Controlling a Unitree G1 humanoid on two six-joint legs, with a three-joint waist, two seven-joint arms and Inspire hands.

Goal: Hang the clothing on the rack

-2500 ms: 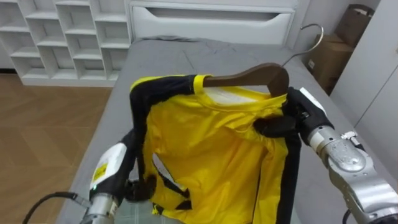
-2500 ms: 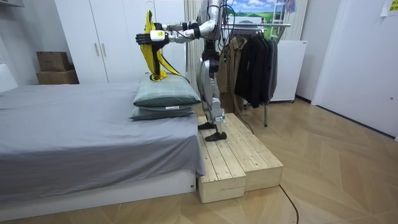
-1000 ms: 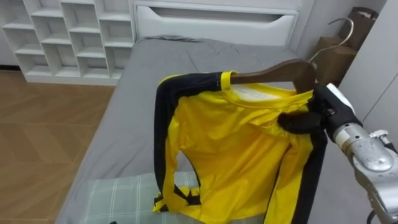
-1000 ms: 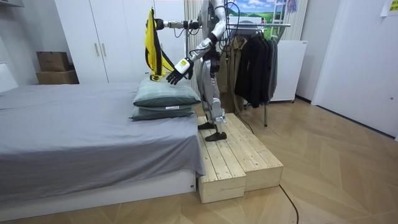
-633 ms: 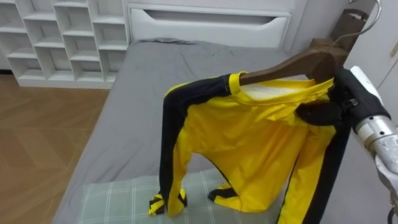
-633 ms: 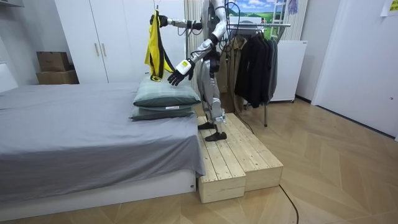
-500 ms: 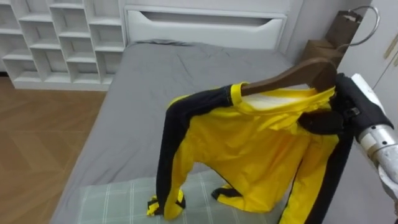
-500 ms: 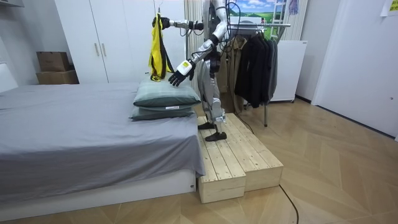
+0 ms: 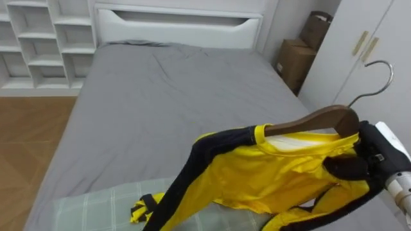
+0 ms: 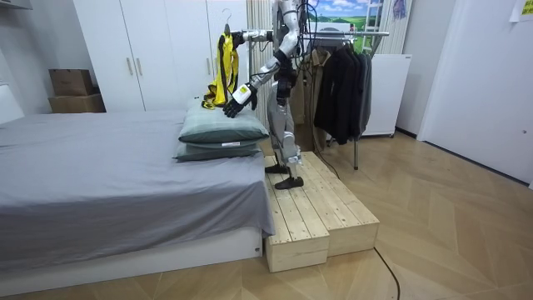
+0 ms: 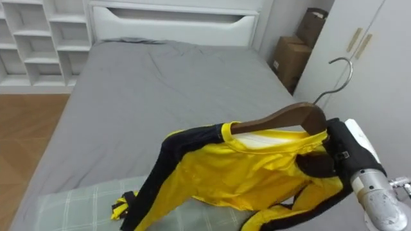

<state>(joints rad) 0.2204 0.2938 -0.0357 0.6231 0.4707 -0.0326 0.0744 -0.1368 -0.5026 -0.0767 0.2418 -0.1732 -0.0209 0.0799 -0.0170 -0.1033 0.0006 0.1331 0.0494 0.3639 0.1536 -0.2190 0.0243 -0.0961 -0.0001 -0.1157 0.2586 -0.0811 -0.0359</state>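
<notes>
Yellow shirt [image 9: 270,176], a smooth, glossy fabric with black bands along sleeve and side, is draped on a curved dark-wood hanger [image 9: 321,120] with a thin wire hook [image 9: 376,77], held up in the air above the bed [image 9: 160,96] and its flat grey cover. Your right hand [image 9: 369,157] has its dark fingers [image 9: 343,168] curled round the hanger's near shoulder, cloth bunched under them. One sleeve droops toward the pale green checked pillow [image 9: 90,208]; you cannot tell whether it touches. In the room view your left hand [image 10: 239,97] hangs low over the stacked pillows, fingers loose and holding nothing, while you stand on a plank platform [image 10: 321,212] at the bed's end
</notes>
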